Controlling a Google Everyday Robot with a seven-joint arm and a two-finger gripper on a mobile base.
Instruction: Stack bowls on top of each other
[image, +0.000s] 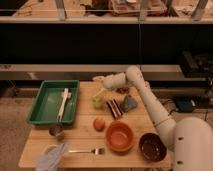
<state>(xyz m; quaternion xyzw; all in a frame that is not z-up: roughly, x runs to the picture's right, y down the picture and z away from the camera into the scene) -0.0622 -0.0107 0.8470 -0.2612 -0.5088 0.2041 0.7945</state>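
Observation:
The orange-terracotta bowl (120, 136) sits on the wooden table (80, 137) at the front, right of centre. The dark brown-maroon glossy bowl (152, 146) sits beside it at the front right corner, apart from it. Both stand upright and look empty. My white arm reaches from the lower right over the table's back edge. The gripper (99, 80) is at the back of the table, above the yellow-green cup (98, 101), well away from both bowls.
A green tray (46, 106) with a white utensil (63, 102) stands at the left. A metal cup (56, 132), an orange fruit (99, 123), a striped dark packet (114, 108), a grey-green item (129, 103), a fork (86, 150) and a crumpled cloth (52, 158) also lie on the table.

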